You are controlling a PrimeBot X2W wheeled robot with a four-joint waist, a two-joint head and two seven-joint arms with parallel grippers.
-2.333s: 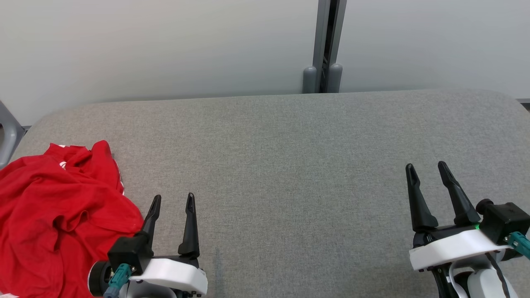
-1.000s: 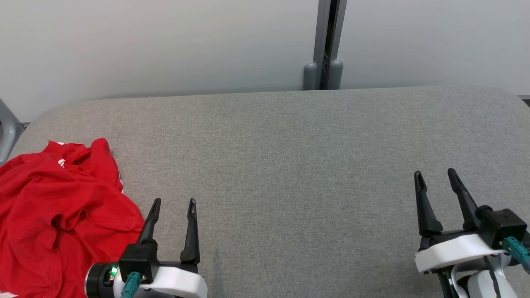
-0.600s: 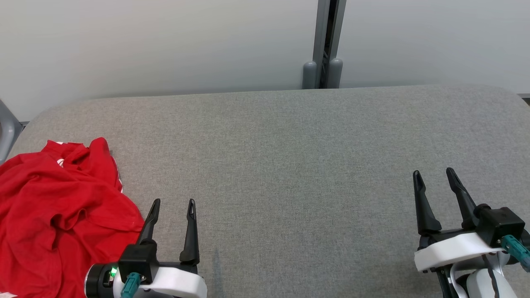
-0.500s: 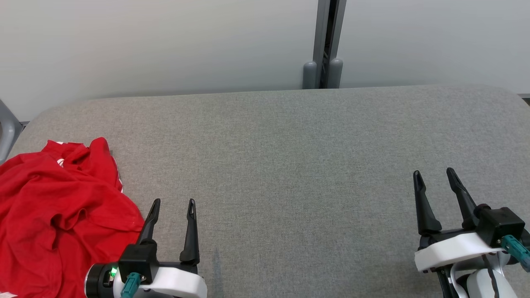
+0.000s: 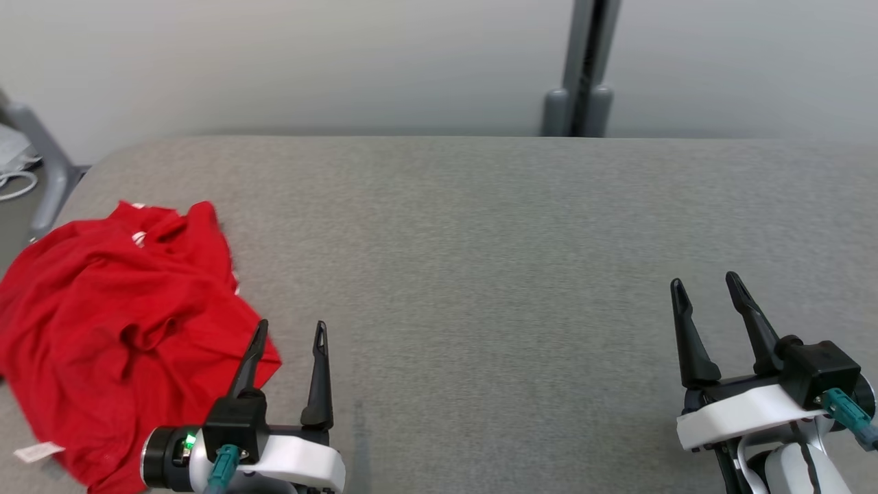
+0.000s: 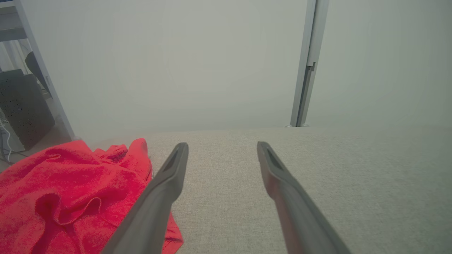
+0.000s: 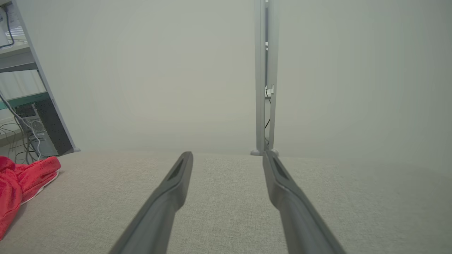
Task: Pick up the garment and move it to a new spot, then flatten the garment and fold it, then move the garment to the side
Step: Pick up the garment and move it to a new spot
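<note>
Head camera swung left; garment (image 5: pixel 116 329) runs near-to-far.

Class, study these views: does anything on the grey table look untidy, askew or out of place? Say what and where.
The red garment lies crumpled in a wrinkled heap at the left end of the grey table, a white tag poking from its near edge. Nothing else stands out.

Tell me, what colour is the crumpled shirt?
Bright red garment; the head view shows it best.

The right end effector (image 7: pixel 226 154), fingers apart, points across the grey surface (image 7: pixel 226 197), red garment (image 7: pixel 21 180) at left.
</note>
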